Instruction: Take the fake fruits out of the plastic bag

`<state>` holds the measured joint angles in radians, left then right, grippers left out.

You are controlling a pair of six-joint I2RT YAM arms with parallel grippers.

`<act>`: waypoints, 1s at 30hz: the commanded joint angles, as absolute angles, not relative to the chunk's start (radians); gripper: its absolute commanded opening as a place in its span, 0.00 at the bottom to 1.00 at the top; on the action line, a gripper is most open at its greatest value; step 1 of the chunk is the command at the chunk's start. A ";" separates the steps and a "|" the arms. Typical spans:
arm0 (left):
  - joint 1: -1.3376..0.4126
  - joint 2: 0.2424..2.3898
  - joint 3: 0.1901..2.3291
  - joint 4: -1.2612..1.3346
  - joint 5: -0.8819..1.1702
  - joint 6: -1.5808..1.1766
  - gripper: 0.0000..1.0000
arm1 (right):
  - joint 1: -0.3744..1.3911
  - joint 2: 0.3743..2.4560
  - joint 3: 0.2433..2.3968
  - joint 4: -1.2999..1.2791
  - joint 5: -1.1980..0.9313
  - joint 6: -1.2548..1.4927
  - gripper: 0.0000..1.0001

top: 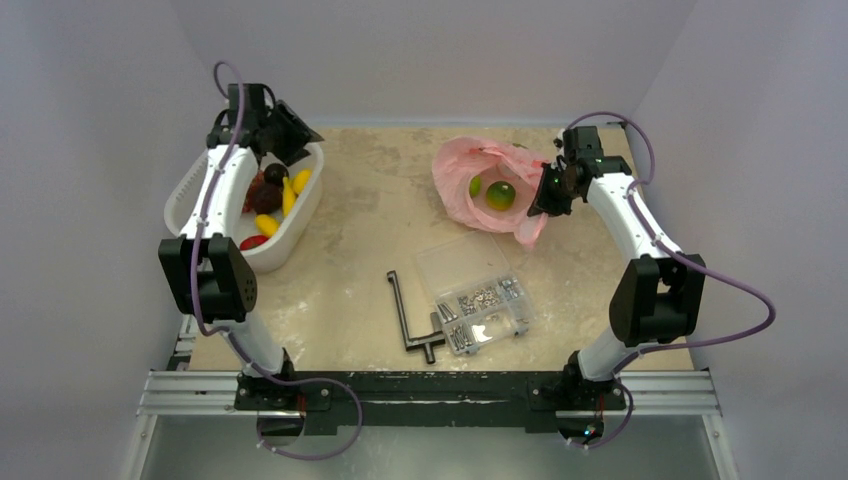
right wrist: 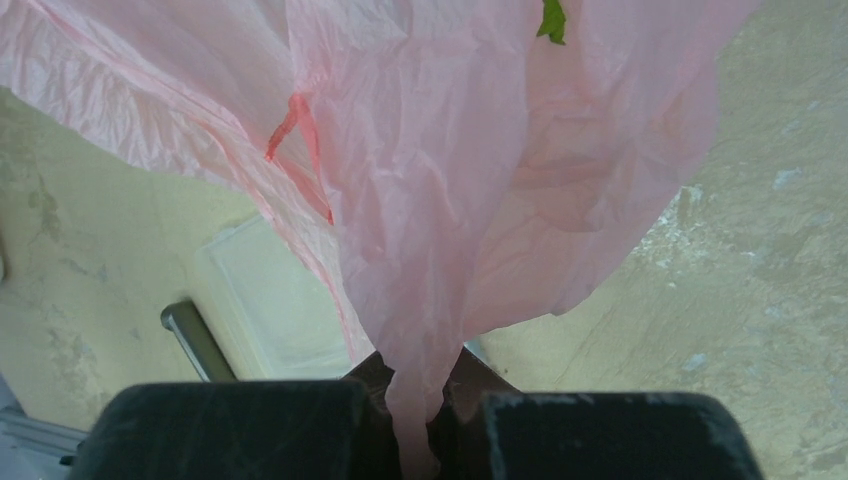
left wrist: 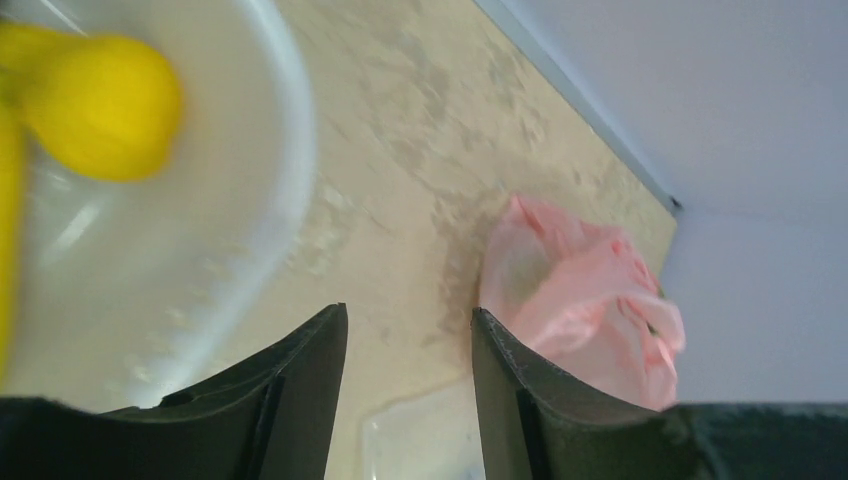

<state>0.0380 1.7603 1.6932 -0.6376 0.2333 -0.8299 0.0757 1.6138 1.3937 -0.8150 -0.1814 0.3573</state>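
Observation:
The pink plastic bag (top: 480, 190) lies open at the table's back right, with two green limes (top: 500, 195) inside. My right gripper (top: 548, 200) is shut on a bunched edge of the bag (right wrist: 420, 400) and holds it up. A green bit (right wrist: 552, 20) shows through the film. My left gripper (top: 295, 135) is open and empty above the far end of the white basket (top: 290, 250), which holds a yellow banana, lemons (top: 301, 180), red and dark purple fruits. In the left wrist view a yellow lemon (left wrist: 100, 105) lies in the basket (left wrist: 285, 180), and the bag (left wrist: 580, 300) is beyond my fingers (left wrist: 310, 370).
A clear compartment box (top: 478, 295) with its lid open holds small screws in the middle front. A dark metal L-shaped tool (top: 410, 320) lies left of it. Grey walls close the table at the back and both sides.

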 commanded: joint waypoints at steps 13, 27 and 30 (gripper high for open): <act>-0.564 1.875 1.658 -0.260 0.337 -0.970 0.50 | 0.082 1.581 1.417 -0.776 -0.330 0.366 0.00; -0.774 2.147 1.873 -0.125 -0.075 -0.705 0.51 | 0.093 1.551 1.428 -0.825 -0.322 0.353 0.00; -0.780 2.188 1.883 -0.088 -0.138 -0.666 0.51 | 0.097 1.538 1.416 -0.820 -0.308 0.348 0.00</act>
<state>-0.7845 2.1471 1.8313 -0.1921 0.0078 -0.7570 0.0879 1.5879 1.3949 -0.8108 -0.3077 0.3614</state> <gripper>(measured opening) 0.507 0.005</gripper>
